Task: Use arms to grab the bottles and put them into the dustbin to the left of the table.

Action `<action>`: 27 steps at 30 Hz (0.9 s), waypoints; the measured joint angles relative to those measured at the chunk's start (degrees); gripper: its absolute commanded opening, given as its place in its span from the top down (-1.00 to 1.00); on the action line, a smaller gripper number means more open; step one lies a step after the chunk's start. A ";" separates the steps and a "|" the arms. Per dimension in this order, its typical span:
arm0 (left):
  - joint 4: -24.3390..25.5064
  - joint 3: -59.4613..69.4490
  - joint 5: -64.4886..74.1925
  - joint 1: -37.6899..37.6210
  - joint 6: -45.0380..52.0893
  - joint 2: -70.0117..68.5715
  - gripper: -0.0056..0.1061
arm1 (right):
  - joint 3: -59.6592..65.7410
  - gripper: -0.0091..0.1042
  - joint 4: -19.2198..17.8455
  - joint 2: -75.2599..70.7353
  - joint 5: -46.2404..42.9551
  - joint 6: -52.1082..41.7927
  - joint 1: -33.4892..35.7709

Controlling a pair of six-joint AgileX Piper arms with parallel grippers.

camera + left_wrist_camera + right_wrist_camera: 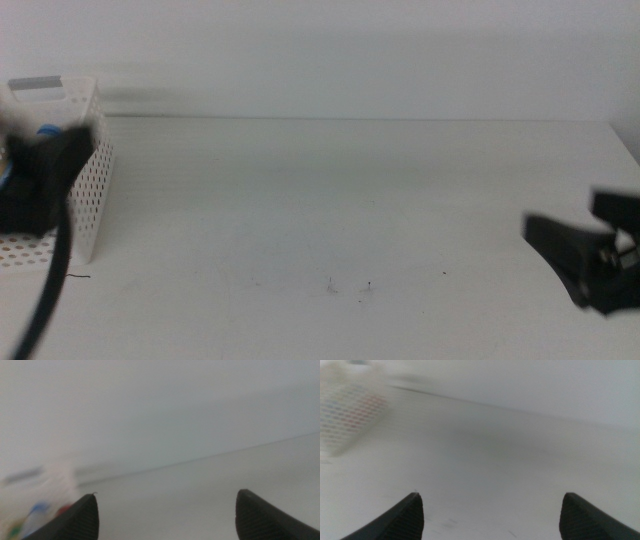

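Presently my left gripper (40, 175) hangs over the dustbin (85, 150), which stands at the tabletop's (350, 200) left edge. Its jaws are spread wide and hold nothing; the left wrist view shows clear space between them. My right gripper (590, 255) is moving well above the tabletop by the right edge, jaws likewise spread and empty.

Location of the task's things: no bottle stands anywhere on the tabletop in the middle view. In the dustbin, a blue cap (47, 130) shows just above my left gripper, and the blurred left wrist view shows blue, red and green patches (37, 515) down among the basket's white walls. I cannot tell each bottle apart in that blur.

Judgement: the bottles appear to be in, and the step in hand is the left arm's clearance from the dustbin.

To do this well:
- Keep the jaws spread, so that nothing is pinched on the way out.
- Rise straight above the grey handle rim (40, 85) before travelling towards the tabletop's middle; a sideways move at this height risks catching the perforated wall and shifting the basket.
- Watch the black cable (50, 290) beside the basket's front wall.
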 measured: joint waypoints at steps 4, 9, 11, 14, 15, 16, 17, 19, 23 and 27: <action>0.49 12.09 0.00 6.95 0.00 -13.78 -0.78 | 14.66 -0.80 0.44 -7.60 -8.16 0.00 -9.90; 0.61 24.33 0.00 13.18 0.00 -29.71 -0.78 | 24.30 -0.80 0.22 -22.75 -9.90 0.00 -19.98; 0.61 27.89 0.00 14.51 0.00 -34.28 -0.78 | 26.07 -0.80 -1.20 -28.87 -8.54 0.00 -23.32; 0.39 31.88 -0.12 15.33 0.00 -36.41 -0.78 | 27.33 -0.80 -4.20 -35.61 -3.81 0.00 -26.09; 0.28 32.87 -0.21 15.46 0.00 -36.58 -0.78 | 27.70 -0.80 -4.85 -37.56 -2.31 0.00 -26.43; 0.27 33.63 -0.58 15.56 0.00 -36.56 -0.78 | 28.16 -0.80 -4.85 -39.31 -1.24 0.00 -26.68; 0.27 34.16 -0.98 15.56 0.00 -36.56 -0.78 | 28.60 -0.80 -5.17 -40.47 -0.69 0.00 -26.68; 0.27 34.97 -1.84 15.56 0.00 -36.56 -0.78 | 29.17 -0.80 -5.29 -41.84 0.04 0.00 -26.72; 0.27 35.16 -2.63 15.56 0.00 -36.61 -0.78 | 29.28 -0.80 -5.51 -42.30 -0.09 0.00 -26.82; 0.27 35.30 -2.99 15.56 0.00 -36.61 -0.78 | 29.28 -0.80 -5.60 -42.30 -0.09 0.00 -26.82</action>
